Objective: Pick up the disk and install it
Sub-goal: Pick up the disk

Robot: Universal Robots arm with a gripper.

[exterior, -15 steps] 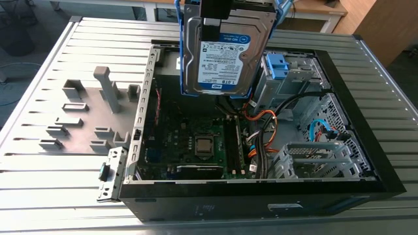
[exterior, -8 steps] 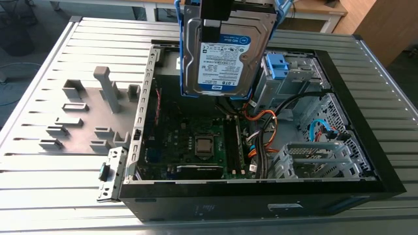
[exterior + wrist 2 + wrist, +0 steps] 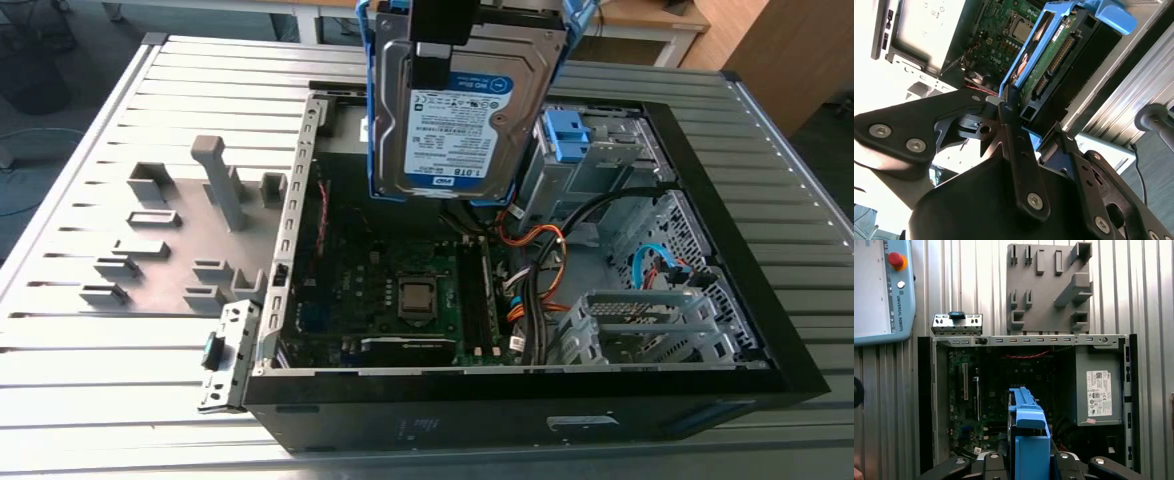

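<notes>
**Disk in the gripper, held over the open case**

At the exterior view's left you see the grey fixture plate (image 3: 174,230). It lies flat on the ribbed metal table (image 3: 107,380), and several upright blocks stand on it. Just beside its near right corner, a small metal bracket (image 3: 227,365) lies against the left wall of the computer case (image 3: 534,410).

The case lies on its side with the open side up, so you look down on the green motherboard (image 3: 400,290).

Over the far part of the case hangs the disk (image 3: 461,110). It is upright, it touches nothing below, and its white-and-blue label faces the exterior camera. Blue rails run along both of its long edges.

The gripper (image 3: 1031,117) is clenched on the disk from above. One black finger (image 3: 430,65) lies on the labelled face. In the second wrist view the other finger is on the side with the circuit board.

To the right of the disk, a bare blue bracket (image 3: 565,135) sits in the far drive bay. Orange cables (image 3: 534,240) run below it. At the near right of the case stands a grey metal cage (image 3: 641,320).
</notes>
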